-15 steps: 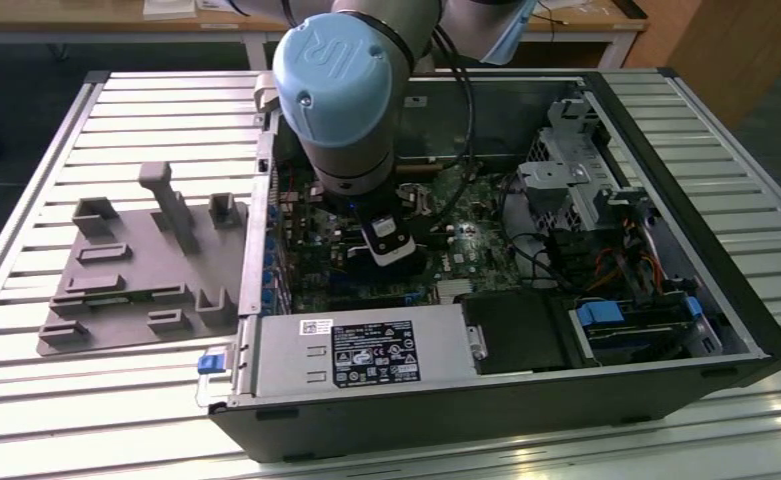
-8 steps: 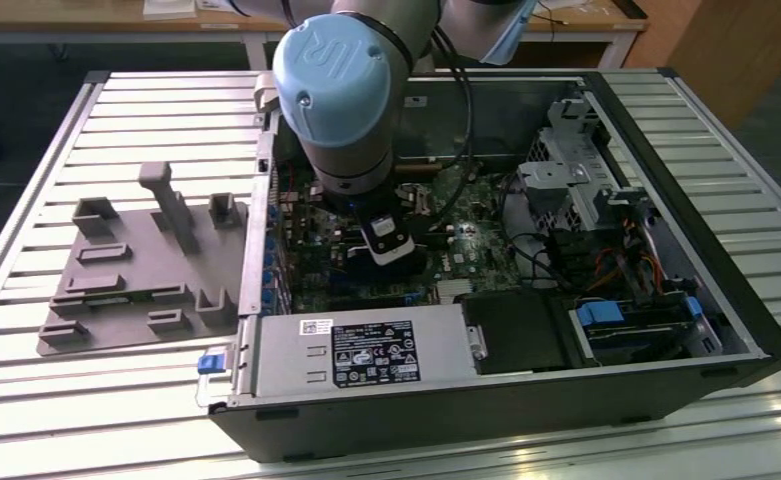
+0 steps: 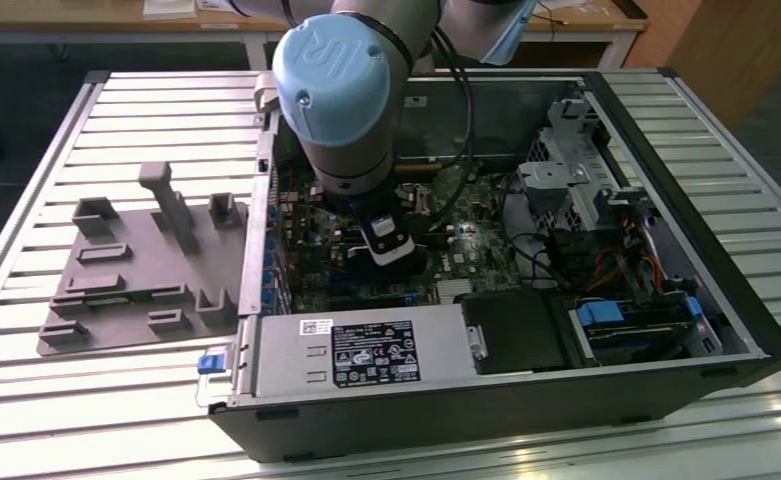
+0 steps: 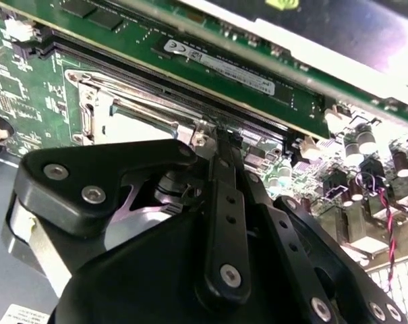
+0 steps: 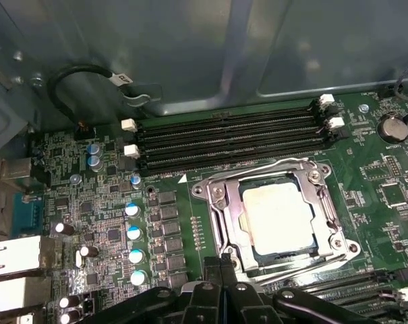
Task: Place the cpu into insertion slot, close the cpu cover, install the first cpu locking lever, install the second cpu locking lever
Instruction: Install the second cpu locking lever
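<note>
The exterior view is unevenly lit. In the second wrist view, glare whitens the corner past the memory stick (image 4: 220,64), and the near gripper (image 4: 214,145) is sharp.

Arm's joint cap (image 3: 341,75) is light blue, w/ grey tube below; gripper (image 5: 220,270) is matte black w/ silver screw heads in both wrist views. The cpu (image 5: 279,214) has a pale silver-grey top, slightly cream in the glare. The cpu cover (image 5: 220,202) is shiny silver metal. Circuit board (image 5: 365,169) is green w/ fine lighter traces. Long slots (image 5: 230,135) are black w/ white end clips. Capacitors (image 5: 133,233) show silver-blue tops. Coin cell (image 5: 392,126) is silver. Case wall (image 5: 190,47) is dull blue-grey. Fixture plate (image 3: 137,270) is flat grey; table (image 3: 97,400) is pale ribbed metal, striped. Power supply (image 3: 363,355) is grey w/ black-and-white label; small tab (image 3: 209,362) is blue.
</note>
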